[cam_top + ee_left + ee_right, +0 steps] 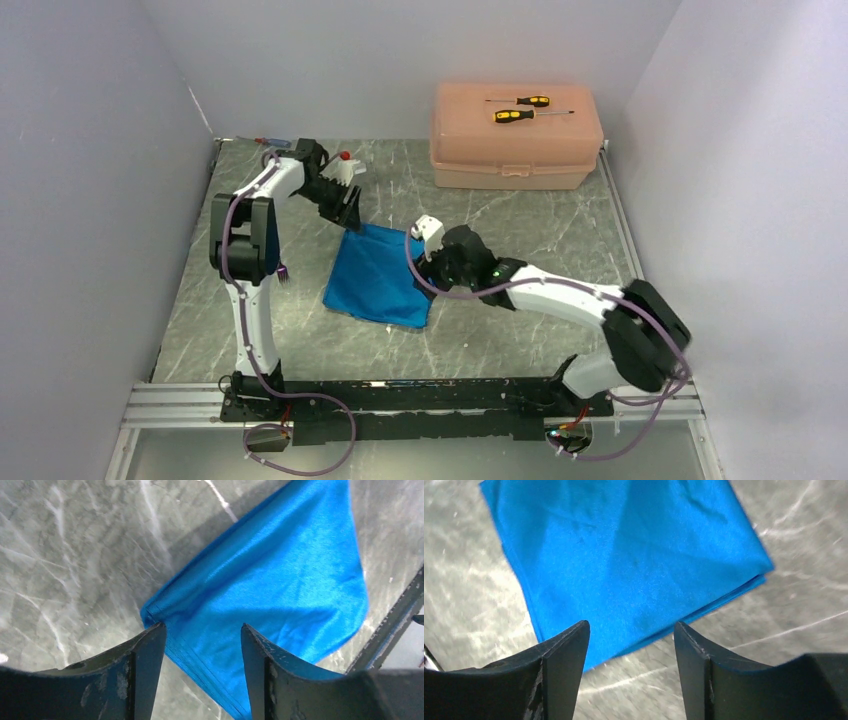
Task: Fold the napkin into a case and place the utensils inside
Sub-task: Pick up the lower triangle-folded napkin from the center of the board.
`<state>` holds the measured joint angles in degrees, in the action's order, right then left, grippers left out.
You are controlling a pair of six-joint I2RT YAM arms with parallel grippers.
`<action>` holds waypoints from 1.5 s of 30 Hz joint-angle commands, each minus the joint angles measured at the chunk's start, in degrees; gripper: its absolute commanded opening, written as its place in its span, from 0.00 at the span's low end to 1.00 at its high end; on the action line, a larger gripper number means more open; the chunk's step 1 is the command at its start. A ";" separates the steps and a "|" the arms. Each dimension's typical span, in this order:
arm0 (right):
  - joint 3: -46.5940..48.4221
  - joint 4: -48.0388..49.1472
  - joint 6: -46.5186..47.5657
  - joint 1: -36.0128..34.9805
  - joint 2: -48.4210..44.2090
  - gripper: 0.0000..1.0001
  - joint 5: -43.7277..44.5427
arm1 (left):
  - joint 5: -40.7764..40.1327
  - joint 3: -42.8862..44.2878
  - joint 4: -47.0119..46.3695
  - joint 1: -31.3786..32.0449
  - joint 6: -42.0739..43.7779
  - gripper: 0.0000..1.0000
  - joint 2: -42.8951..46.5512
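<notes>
The bright blue napkin (380, 275) lies folded flat, several layers thick, in the middle of the table. My left gripper (345, 207) hovers open over its far left corner. In the left wrist view the napkin (270, 580) shows its layered edge between the spread fingers of the left gripper (202, 630). My right gripper (430, 262) stands open at the napkin's right edge. In the right wrist view the napkin (624, 555) ends just ahead of the right gripper (631, 627), with bare table between the fingers. A small dark purple fork (283, 271) peeks out beside the left arm. The spoon is out of view.
A peach plastic box (515, 150) stands at the back right with two yellow-and-black screwdrivers (520, 108) on its lid. A small blue-and-red screwdriver (268, 142) lies at the far left edge. Grey walls close in both sides and the back.
</notes>
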<state>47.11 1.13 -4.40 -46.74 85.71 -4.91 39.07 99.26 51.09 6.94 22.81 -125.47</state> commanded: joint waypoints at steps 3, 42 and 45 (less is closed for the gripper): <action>-2.74 -3.88 27.83 -4.29 -12.50 0.91 2.56 | 4.79 1.73 7.08 0.12 1.51 0.63 10.60; -13.68 17.81 54.50 -23.56 5.88 0.64 20.40 | 1.84 4.74 3.71 14.55 -0.95 0.56 -6.32; -12.01 16.56 51.48 -23.16 6.80 0.34 19.78 | 0.54 4.54 3.91 14.59 -0.21 0.55 -6.63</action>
<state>33.91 17.23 50.78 -70.32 91.07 15.86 42.09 102.35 54.48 21.26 21.32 -130.34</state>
